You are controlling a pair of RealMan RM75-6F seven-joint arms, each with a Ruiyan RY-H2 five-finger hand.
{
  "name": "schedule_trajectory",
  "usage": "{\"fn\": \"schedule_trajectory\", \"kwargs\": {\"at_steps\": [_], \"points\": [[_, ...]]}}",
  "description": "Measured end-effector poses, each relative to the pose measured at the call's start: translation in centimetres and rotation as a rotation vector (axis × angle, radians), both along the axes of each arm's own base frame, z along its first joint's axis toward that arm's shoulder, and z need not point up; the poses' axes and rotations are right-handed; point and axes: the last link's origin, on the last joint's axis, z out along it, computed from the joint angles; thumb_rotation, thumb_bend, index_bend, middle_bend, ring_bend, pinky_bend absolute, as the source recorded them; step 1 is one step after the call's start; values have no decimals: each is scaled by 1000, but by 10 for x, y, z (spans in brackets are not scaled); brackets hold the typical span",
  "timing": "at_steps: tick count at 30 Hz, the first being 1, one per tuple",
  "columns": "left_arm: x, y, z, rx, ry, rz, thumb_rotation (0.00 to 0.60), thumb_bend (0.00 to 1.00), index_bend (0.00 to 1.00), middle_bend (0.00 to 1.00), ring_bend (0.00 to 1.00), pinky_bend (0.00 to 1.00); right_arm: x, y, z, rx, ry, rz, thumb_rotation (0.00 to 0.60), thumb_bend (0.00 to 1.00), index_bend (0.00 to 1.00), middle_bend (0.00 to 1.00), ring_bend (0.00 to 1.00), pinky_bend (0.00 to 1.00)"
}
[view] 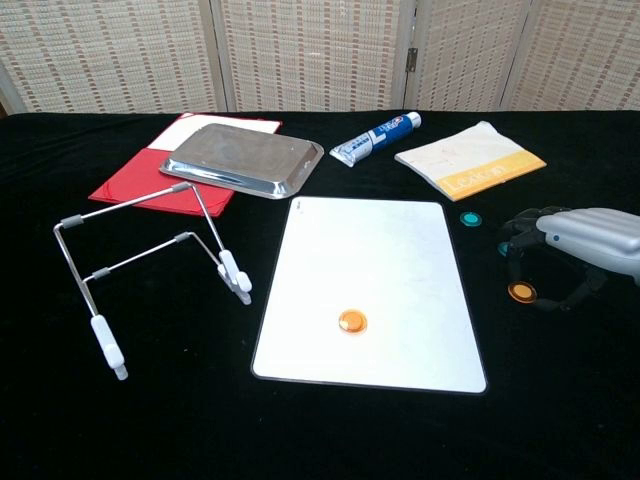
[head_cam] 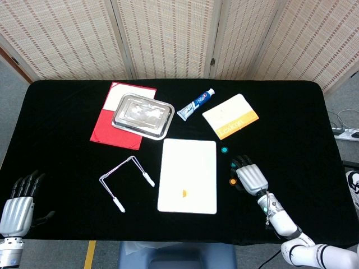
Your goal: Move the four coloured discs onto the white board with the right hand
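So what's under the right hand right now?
Under the right hand sit an orange disc and a teal disc, the teal one mostly covered by the fingers. Whether they touch either disc can't be seen.

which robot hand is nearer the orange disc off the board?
Right. The right robot hand hovers right at the orange disc, fingers curled above it. The left robot hand sits at the table's opposite near corner, across the board.

silver-backed robot hand point(view: 585, 240), black fingers point(view: 525, 225), white forearm point(head_cam: 280, 219)
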Motion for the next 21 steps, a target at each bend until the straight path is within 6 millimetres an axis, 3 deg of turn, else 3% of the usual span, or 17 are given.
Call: {"fn": "schedule_trajectory", "kwargs": {"at_steps": [10,16,21], "points": [[1,0,0,1,-4,-6,600,141,68,0,51,0,17,8,9,-11,-42,42,600,388,485,179,0,0],[1,-1,2,5,-3,-8,600,141,69,0,51,0,50,13,1,42,-91,107,600,388,485,179,0,0],[-1,-3,3,5,-1,0,600,141,70,0,51,0,79,13,-21,113,-94,167,600,388,485,179,0,0]]}}
